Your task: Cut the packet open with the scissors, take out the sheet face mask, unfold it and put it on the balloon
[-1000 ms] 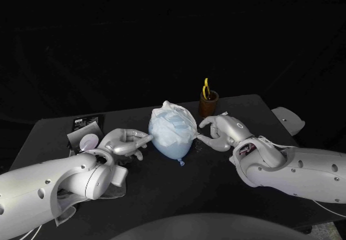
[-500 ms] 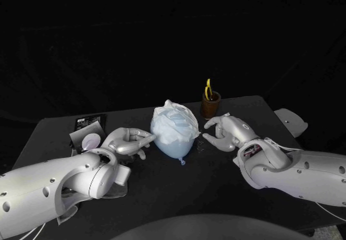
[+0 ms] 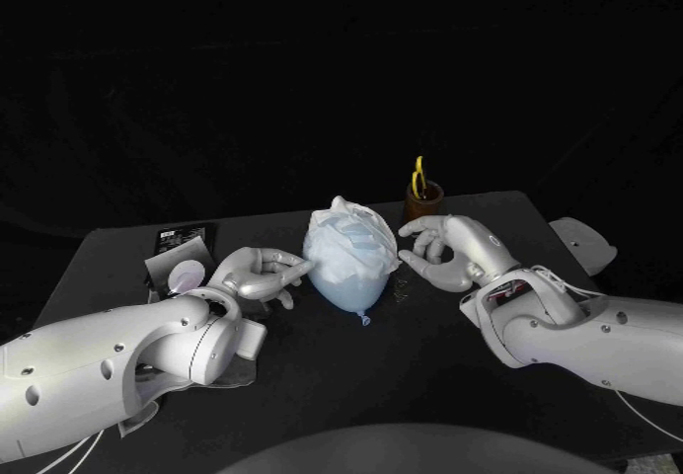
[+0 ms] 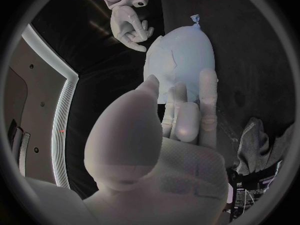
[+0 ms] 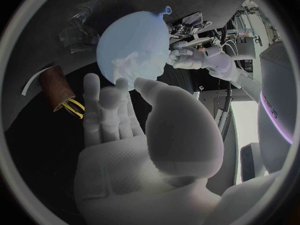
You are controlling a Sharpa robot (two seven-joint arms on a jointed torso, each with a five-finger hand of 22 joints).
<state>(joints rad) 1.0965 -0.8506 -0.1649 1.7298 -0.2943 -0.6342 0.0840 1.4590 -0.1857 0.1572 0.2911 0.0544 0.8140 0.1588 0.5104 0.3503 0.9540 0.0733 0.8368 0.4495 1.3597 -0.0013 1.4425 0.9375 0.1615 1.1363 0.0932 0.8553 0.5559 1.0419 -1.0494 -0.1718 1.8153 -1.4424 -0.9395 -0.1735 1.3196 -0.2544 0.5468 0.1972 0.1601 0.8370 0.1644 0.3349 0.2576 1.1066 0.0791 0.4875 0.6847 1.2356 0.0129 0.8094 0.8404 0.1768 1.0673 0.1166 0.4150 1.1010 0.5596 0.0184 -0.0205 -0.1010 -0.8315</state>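
One mask-covered balloon [image 3: 350, 269] is lying between left hand [image 3: 261, 275] and right hand [image 3: 453, 253], both part open and holding nothing, well inside counter [image 3: 356, 365] edges.

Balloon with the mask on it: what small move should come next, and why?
Probably the right hand should pinch the mask at its edge and draw it down the balloon. The mask sits bunched over the balloon's upper part, with the lower part bare. The right hand hovers beside it holding nothing, and the left hand rests against the other side.
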